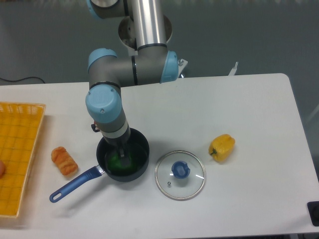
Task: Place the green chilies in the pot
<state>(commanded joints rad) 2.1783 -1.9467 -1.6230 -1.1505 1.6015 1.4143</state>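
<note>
Fingers [122, 155] down inside saucepan [141, 149] w/ green pepper [117, 160]; pinch state unclear. Risk: lifting w/o release drags pepper out.

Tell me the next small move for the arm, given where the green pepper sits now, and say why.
Probably open the tool and lift straight up. It reaches down inside the pot, and the green chilies already show low within the rim, beside it. Whether the fingers are gripping cannot be told from this view, so release first, then rise clear of the rim.
</note>
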